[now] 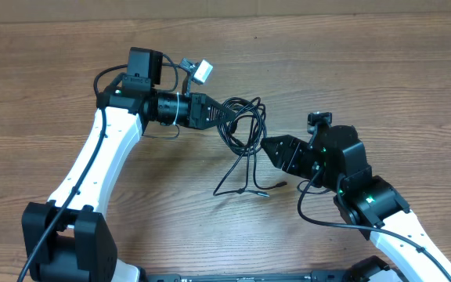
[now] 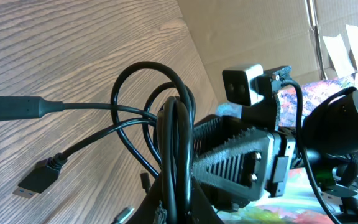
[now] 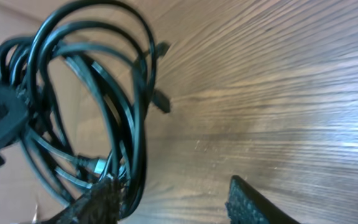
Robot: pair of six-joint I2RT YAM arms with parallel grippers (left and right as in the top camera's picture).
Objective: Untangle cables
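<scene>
I am anchoring the cables (image 1: 239, 125) with the left fingers (image 1: 212, 112), which are clenched on a sheaf of strands. In the left wrist view the loops are rising straight out of that grip. The bundle is hanging above the tabletop (image 1: 366, 63) between the two arms, looped over itself, with loose tails trailing off its lower side and a flat plug (image 2: 14, 107) lying below it on the wood.

The right fingers (image 3: 95, 202) are standing apart at the opposite side of the loops. Several strands are pressing against one finger, the other is clear of them with bare wood showing between, and nothing is being gripped there yet.

I am reading this as the second-grasp step: one side is pinned and the other hand is picking its strand. Next I am wanting the right fingers clamped on a single outer loop, not the whole sheaf. After that comes a slow pull away from the left, watching that no plug is snagging inside a loop.
</scene>
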